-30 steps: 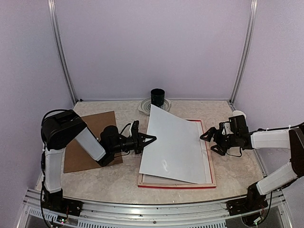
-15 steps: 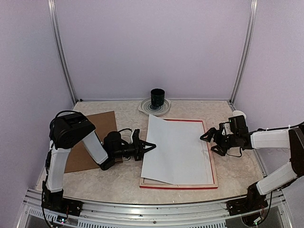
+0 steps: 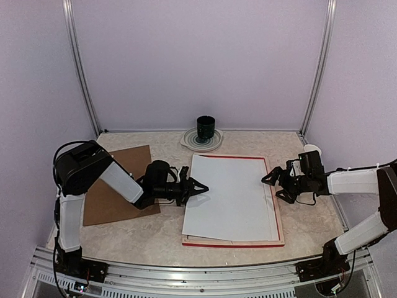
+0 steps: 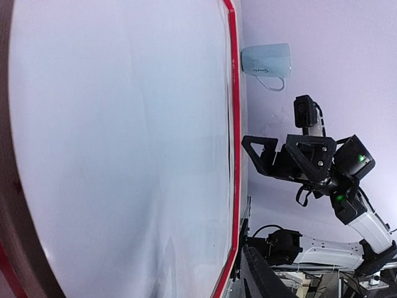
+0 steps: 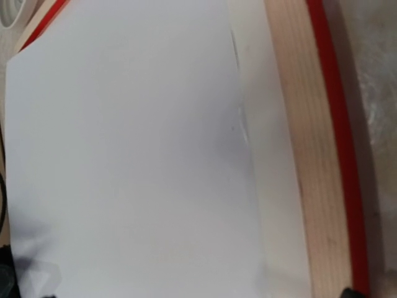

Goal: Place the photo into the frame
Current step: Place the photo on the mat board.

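The marbled table (image 3: 310, 230) fills the lower half of the top view. At its centre lies the frame (image 3: 232, 244), pale wood back up, with red edges along the top, right and bottom. Over it lies the photo (image 3: 229, 198), blank white side up and slightly askew. It hides the frame's left rail and leaves a pale strip bare on the right. Left of it a brown cardboard board (image 3: 118, 180) lies flat beneath the left arm. The left gripper (image 3: 201, 186) is at the photo's left edge, and we cannot tell whether its jaws pinch the paper. The right gripper (image 3: 270, 183) hangs just beside the frame's right edge, jaws wide apart and holding nothing. At upper centre a dark cup (image 3: 206, 128) stands on a plate (image 3: 189, 141). A white mug (image 4: 267, 60) stands beyond the frame's far right corner.
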Tool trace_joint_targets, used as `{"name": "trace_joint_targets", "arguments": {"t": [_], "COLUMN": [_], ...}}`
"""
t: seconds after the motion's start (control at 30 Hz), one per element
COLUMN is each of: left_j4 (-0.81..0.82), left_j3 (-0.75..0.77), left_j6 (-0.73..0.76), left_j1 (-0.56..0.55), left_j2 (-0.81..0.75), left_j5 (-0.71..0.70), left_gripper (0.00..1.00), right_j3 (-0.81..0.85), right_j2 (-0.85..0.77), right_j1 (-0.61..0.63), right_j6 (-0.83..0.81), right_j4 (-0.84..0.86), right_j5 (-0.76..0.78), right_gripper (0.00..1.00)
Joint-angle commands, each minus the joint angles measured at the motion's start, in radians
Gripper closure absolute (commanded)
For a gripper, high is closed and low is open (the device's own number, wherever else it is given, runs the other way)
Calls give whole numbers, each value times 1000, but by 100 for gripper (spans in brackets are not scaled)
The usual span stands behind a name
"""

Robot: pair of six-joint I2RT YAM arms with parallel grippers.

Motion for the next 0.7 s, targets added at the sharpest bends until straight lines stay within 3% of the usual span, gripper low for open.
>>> {"name": "trace_joint_targets", "arguments": {"t": [0.0, 0.13, 0.4, 0.67], "left_j4": [-215, -225, -231, -257], "left_j3": [84, 108, 115, 156], "left_j6": [105, 106, 112, 125], "left_j1": [10, 18, 36, 39], "left_j2": [-23, -13, -37, -39], "left_j5": [42, 66, 124, 170], "left_gripper": [58, 61, 87, 97], "right_j3": [4, 0, -1, -2], "right_j2": [15, 39, 50, 61], "right_j1": [-18, -18, -17, -18], "right_j6": [-21, -27, -43, -45], "right_j4": [-15, 1, 7, 18], "right_j5": [28, 26, 24, 15], "right_gripper": [1, 1, 1, 1]}}
